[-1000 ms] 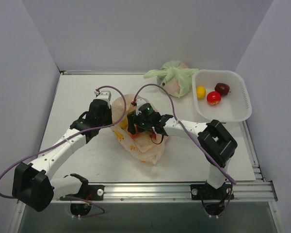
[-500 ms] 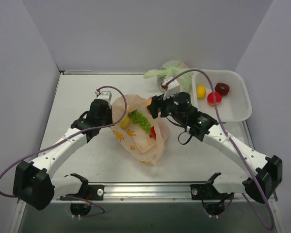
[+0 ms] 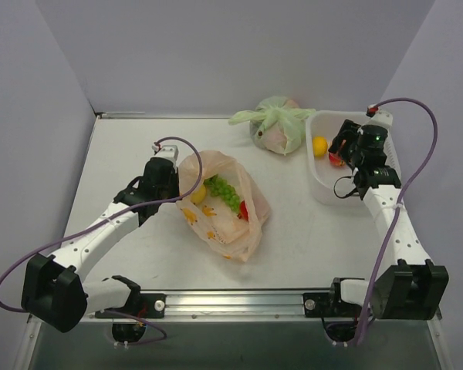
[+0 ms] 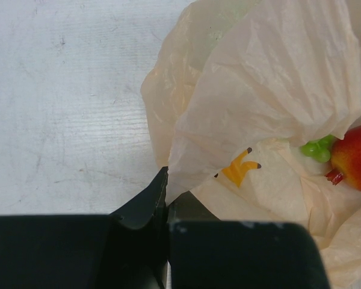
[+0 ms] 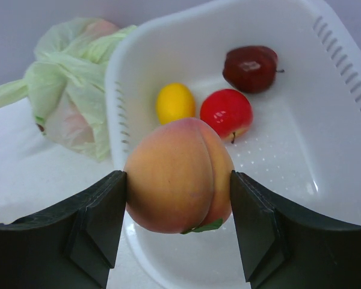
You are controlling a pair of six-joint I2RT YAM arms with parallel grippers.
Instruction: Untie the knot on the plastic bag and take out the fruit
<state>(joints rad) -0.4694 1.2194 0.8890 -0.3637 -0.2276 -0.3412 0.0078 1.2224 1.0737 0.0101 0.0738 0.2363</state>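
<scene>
Hiding basket [image 5: 325,120] floor, gripped peach [image 5: 179,174], left gripper [image 4: 167,180] seemingly pinching plastic bag [image 4: 271,90]

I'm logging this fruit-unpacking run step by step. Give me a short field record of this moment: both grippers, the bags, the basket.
left gripper: shut on an edge of the plastic bag
right gripper: shut on a peach, over the white basket
plastic bag: mouth open, lying on the table
inside the bag: grape bunch, red-yellow fruit
basket contents: yellow fruit, red apple, dark red fruit
green bag: knotted, beside the basket
</scene>
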